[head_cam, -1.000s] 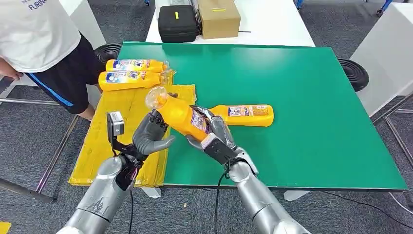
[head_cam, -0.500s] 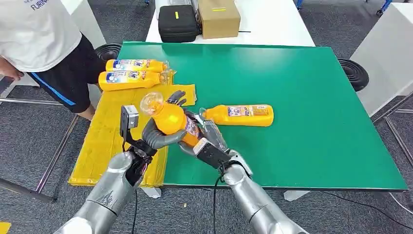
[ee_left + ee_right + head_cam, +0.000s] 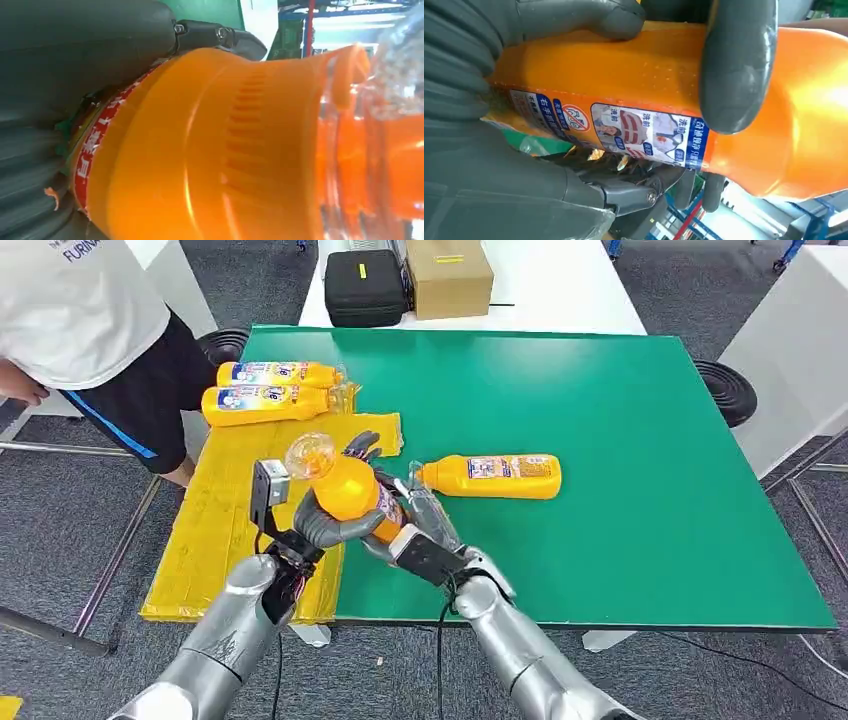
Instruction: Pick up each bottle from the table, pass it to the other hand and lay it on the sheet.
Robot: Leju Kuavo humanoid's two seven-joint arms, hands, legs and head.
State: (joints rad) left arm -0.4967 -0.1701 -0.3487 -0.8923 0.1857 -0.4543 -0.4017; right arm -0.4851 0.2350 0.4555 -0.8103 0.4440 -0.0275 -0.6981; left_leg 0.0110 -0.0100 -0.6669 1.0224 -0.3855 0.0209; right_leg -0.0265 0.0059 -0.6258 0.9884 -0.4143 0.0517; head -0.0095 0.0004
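Note:
An orange bottle [image 3: 350, 490] with a clear cap is held tilted above the green table's [image 3: 620, 440] near left edge, cap toward the yellow sheet [image 3: 225, 510]. My left hand [image 3: 325, 522] is open around its upper body, and my right hand [image 3: 425, 532] grips its labelled lower half. Up close, the left wrist view has the bottle's shoulder [image 3: 225, 150] against my left hand [image 3: 75, 45]. In the right wrist view my right hand's fingers [image 3: 734, 65] press on the bottle [image 3: 624, 75]. A second bottle [image 3: 490, 477] lies on the table. Two more bottles [image 3: 270, 373] [image 3: 268, 403] lie at the sheet's far end.
A person [image 3: 90, 330] stands at the far left beside the sheet. Beyond the green table, a black case [image 3: 365, 285] and a cardboard box [image 3: 450, 275] sit on a white table. Round black stools flank the green table.
My right hand has carried the bottle leftward toward the sheet. My left hand has come up open round the bottle's upper body while the right keeps its grip.

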